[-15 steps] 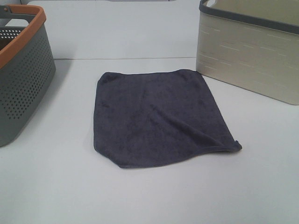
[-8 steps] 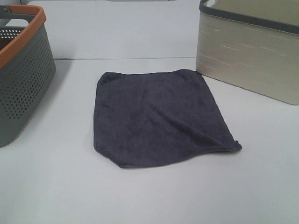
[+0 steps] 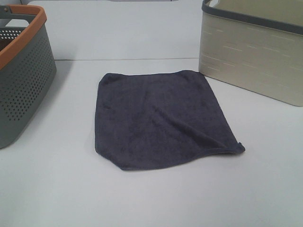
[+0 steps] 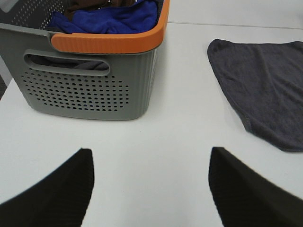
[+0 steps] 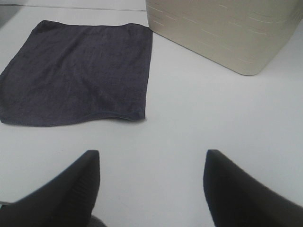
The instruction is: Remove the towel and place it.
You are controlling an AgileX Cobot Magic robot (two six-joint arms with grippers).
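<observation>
Lying flat on the white worktop (image 3: 156, 198), the towel (image 3: 161, 118) sits spread out between the two baskets, a dark charcoal-purple cloth with a stitched hem. Its surface shows a shallow crease running toward the near corner on the right of the high view, where the hem is slightly lifted. The far right corner of the towel lies just beside the beige basket (image 3: 255, 56); whether they touch cannot be told. The beige basket has a dark grey rim and stands on the worktop at the right. The grey perforated basket (image 3: 21, 80) with an orange rim stands at the left, well apart from the towel.

In the left wrist view the grey basket (image 4: 90, 90) holds blue cloth (image 4: 109, 19) with some brown fabric behind it. The left claw (image 4: 151, 189) hangs over bare worktop near that basket, fingers spread wide, holding nothing; the towel (image 4: 265, 80) lies off to one side of it, not touched.

In the right wrist view the right claw (image 5: 151, 189) is likewise over bare worktop with its fingers parted and empty. The towel (image 5: 78, 75) and the beige basket (image 5: 222, 28) lie ahead of it, the towel's edge close to the basket wall. Neither claw appears in the high view.
</observation>
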